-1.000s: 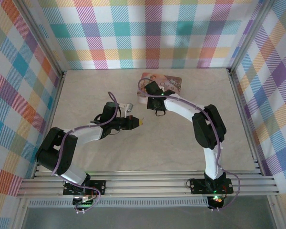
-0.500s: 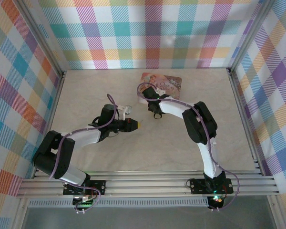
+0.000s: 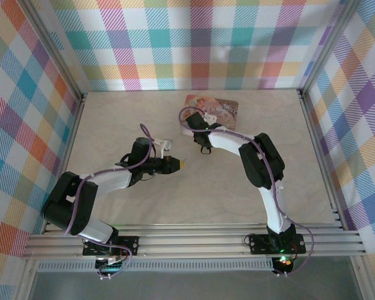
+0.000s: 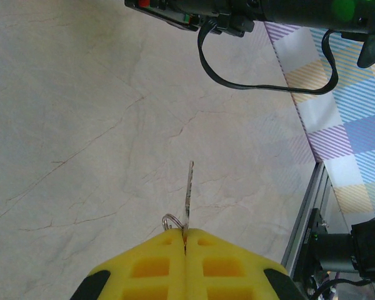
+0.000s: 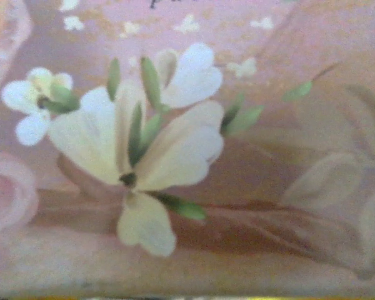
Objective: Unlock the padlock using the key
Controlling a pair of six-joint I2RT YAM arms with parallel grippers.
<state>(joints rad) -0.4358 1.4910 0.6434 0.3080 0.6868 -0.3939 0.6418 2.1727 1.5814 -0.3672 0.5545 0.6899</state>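
Two arms reach out over the pale marbled worktop (image 3: 112, 119), and the pink picture-printed tin box (image 3: 222, 107) lies flat near its far edge.

The left tool (image 3: 182, 162) sits on the near left side of the box, well apart from it. In the left wrist view its yellow pads (image 4: 150, 265) are pressed together, clenched on the key (image 4: 188, 187). The thin grey-brown blade sticks straight out from the seam between the pads, over bare worktop (image 4: 81, 94). A small wire ring (image 4: 170, 220) loops out at the key's head, just beside the pad tips. The key's tip touches nothing. Part of the right arm (image 4: 237, 9) and a drooping black cable (image 4: 262, 84) cross the top of that view, beyond the key.

The right tool (image 3: 202, 123) is at the box's near left corner, overlapping its edge as seen from above. The right wrist view looks closely at the box's surface (image 5: 269, 156), blurred, with a white flower and green leaves (image 5: 156, 150) printed on pink. Whether this tool is released or clenched, I cannot tell, nor whether it touches the box.
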